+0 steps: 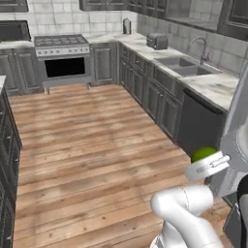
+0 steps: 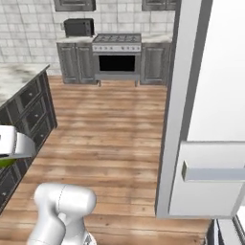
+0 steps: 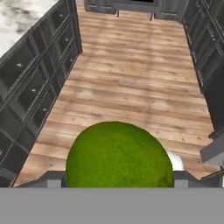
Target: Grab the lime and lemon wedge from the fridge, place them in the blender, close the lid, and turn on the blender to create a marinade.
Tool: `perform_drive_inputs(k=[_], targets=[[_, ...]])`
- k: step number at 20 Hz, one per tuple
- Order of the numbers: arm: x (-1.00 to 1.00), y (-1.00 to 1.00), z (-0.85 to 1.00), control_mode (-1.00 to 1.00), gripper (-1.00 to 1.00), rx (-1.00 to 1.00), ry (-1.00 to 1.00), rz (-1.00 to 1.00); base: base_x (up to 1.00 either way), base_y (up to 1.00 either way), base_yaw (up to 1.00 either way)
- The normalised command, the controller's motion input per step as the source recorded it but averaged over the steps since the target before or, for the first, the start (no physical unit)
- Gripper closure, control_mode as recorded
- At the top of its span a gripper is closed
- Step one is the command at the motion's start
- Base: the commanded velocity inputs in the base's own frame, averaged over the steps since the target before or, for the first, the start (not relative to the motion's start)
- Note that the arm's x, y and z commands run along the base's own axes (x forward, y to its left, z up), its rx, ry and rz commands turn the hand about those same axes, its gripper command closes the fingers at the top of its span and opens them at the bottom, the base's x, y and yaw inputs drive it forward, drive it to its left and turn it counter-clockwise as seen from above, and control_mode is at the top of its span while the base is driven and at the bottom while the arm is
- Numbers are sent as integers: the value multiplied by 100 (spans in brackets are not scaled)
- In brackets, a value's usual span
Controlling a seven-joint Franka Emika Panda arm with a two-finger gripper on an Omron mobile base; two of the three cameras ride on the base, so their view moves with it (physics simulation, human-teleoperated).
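Observation:
A round green lime (image 3: pixel 117 155) sits between the two dark fingertips (image 3: pixel 48 181) of my gripper (image 3: pixel 114 181), which is shut on it. From the left base, the lime (image 1: pixel 203 154) peeks above the white hand of the gripper (image 1: pixel 207 164), held in the air over the wooden floor. From the right base, a sliver of the lime (image 2: pixel 6 161) shows under the gripper (image 2: pixel 9 153) at the left edge. The fridge (image 2: pixel 215 95) stands at the right, its broad white door facing me. The lemon wedge, the blender and the lid are out of view.
A marble-topped island with dark drawers (image 2: pixel 24 110) stands close beside the gripper. Wooden floor (image 1: pixel 97 140) lies open ahead. A stove (image 1: pixel 63 58) is at the far wall. Beyond the floor, a counter carries a sink (image 1: pixel 184 65) and a toaster (image 1: pixel 156 41).

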Motion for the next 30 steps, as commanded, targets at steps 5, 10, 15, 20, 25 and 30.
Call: perform_drive_inputs(k=[5,10,15,20,25,30], targets=[[0,0,0,100,100,0,0,0,21,49,48],[0,0,0,100,100,0,0,0,30,54,47],[0,0,0,100,100,0,0,0,26,61,47],[0,0,0,100,100,0,0,0,16,52,53],[0,0,0,100,100,0,0,0,0,34,61],[0,0,0,100,100,0,0,0,10,24,61]])
